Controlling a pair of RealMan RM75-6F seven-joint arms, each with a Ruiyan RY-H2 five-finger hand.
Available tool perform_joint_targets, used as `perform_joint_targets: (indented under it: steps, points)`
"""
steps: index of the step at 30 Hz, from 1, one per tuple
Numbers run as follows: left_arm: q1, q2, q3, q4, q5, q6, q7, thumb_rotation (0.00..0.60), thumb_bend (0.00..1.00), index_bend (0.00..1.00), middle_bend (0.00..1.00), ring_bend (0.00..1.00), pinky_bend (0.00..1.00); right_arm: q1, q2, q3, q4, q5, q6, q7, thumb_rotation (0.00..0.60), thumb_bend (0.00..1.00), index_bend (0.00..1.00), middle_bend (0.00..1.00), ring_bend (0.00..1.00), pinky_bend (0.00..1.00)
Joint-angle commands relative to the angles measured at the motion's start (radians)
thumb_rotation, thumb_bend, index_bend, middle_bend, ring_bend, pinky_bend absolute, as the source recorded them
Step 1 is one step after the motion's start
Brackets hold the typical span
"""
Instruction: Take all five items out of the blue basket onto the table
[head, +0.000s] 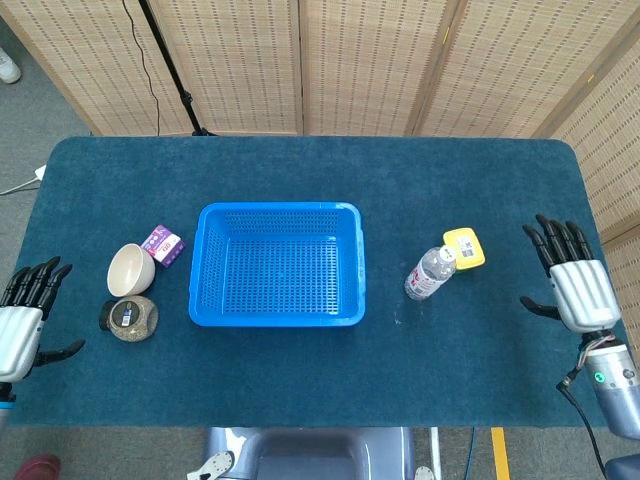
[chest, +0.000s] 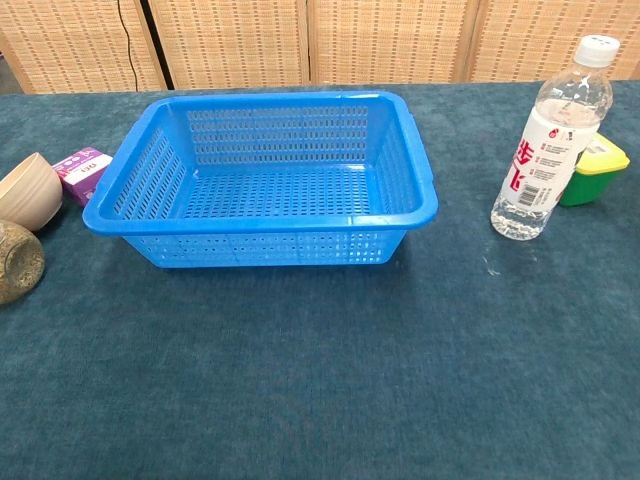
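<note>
Your basket (head: 277, 264) is sitting mid-counter (head: 300, 380) with nothing lying inside it. All five items are resting on the counter. Left of the basket, the purple box (head: 162, 245) is standing nearest, the bowl (head: 130, 269) beside it, the round tin (head: 130, 318) just in front of the bowl. Right of the basket, the bottle (head: 430, 273) is standing upright, the yellow-lidded cup (head: 464, 248) just beyond it. Your left robot hand (head: 20, 325) is hovering far left of the basket, fingers spread, holding nothing. Your right robot hand (head: 575, 288) is hovering far right, likewise empty and spread.
</note>
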Motion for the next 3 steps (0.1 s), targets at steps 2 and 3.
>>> perform_joint_targets:
  steps: [2,3]
  points:
    - [0.002,-0.022,0.001,0.036,0.005,0.002,-0.008,0.6,0.05,0.0,0.0,0.0,0.0,-0.067,-0.051,-0.027,0.039,-0.022,0.066,0.001,0.6,0.0,0.0,0.0,0.0,0.0]
    - [0.002,-0.026,0.0,0.044,0.003,0.002,-0.009,0.6,0.04,0.0,0.0,0.0,0.0,-0.079,-0.065,-0.029,0.057,-0.024,0.078,-0.005,0.6,0.0,0.0,0.0,0.0,0.0]
